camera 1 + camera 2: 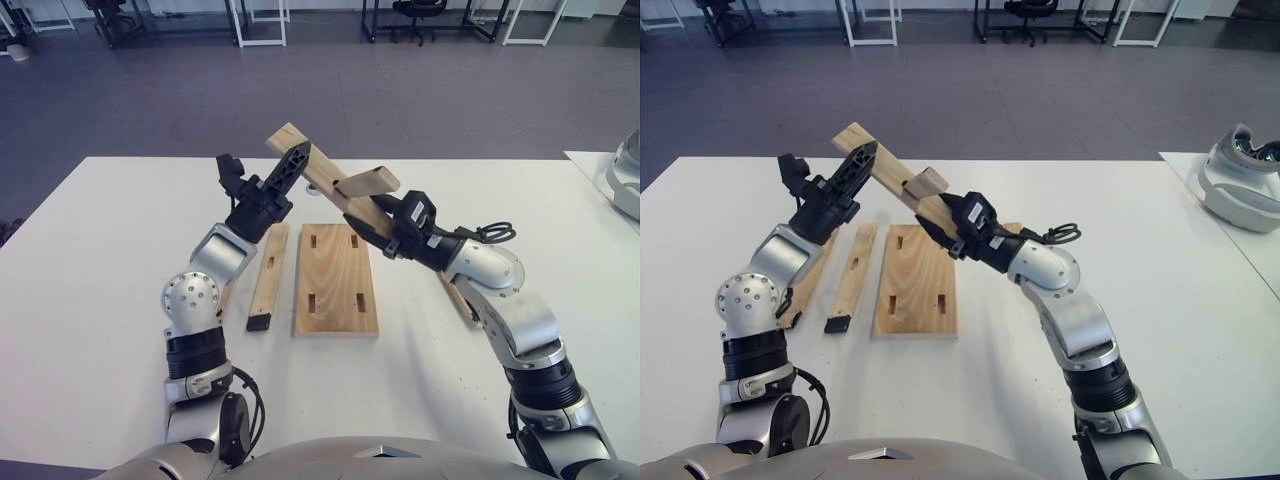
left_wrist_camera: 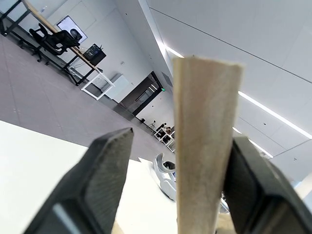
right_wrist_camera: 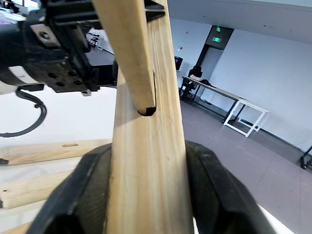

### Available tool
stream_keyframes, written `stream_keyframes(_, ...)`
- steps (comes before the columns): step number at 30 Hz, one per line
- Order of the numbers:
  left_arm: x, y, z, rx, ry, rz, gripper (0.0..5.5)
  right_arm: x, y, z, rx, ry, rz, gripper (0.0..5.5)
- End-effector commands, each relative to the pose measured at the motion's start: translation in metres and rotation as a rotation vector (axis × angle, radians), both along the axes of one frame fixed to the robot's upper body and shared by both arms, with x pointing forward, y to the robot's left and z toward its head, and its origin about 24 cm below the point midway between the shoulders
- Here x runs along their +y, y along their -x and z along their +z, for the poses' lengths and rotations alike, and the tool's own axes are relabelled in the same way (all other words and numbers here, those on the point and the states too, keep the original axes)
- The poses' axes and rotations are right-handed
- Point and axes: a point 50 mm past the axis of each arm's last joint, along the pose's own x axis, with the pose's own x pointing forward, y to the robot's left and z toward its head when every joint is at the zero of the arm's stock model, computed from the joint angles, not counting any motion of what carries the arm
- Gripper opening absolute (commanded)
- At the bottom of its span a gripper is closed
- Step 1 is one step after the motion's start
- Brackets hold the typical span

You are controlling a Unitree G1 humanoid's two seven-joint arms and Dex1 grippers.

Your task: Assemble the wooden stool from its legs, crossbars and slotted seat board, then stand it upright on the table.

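Two grippers meet on one raised leg (image 1: 325, 178), held aslant in the air above the far half of the table (image 1: 100, 250). The right gripper (image 3: 148, 170) is clamped tight on the leg's lower part, its two dark fingers (image 3: 83, 195) pressed flat against opposite faces of the wood with no gap on either side. The left gripper (image 2: 179, 146) straddles the leg's upper end. One of its pads (image 2: 258, 185) lies against the wood, while the other pad (image 2: 97, 185) stands off with a plain strip of daylight between it and the leg, so this gripper is parted a little wider than the wood and is not squeezing it.

A short crossbar (image 1: 368, 182) sits with one end in a slot on the raised leg, just above the right gripper, and juts out to the robot's right.

Below the raised leg the slotted seat board (image 1: 335, 290) lies flat on the table, its four slots facing up. Just beside it on the robot's left lies a second leg (image 1: 268, 270), lengthwise, with a black cap (image 1: 259, 322) on its near end. Another wooden piece (image 1: 810, 275) lies further left, partly under the left arm, and one more (image 1: 458, 297) lies under the right forearm. A white headset (image 1: 1240, 170) rests on a neighbouring table far to the right.
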Motion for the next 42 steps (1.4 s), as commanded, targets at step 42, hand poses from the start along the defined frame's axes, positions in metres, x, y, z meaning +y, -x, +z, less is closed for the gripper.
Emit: stream_keyframes(42,0.063,0.101,-0.039,0.408,-0.463,0.545,1.01,-0.037,0.034,-0.134,0.287,0.418,-0.160,3.09)
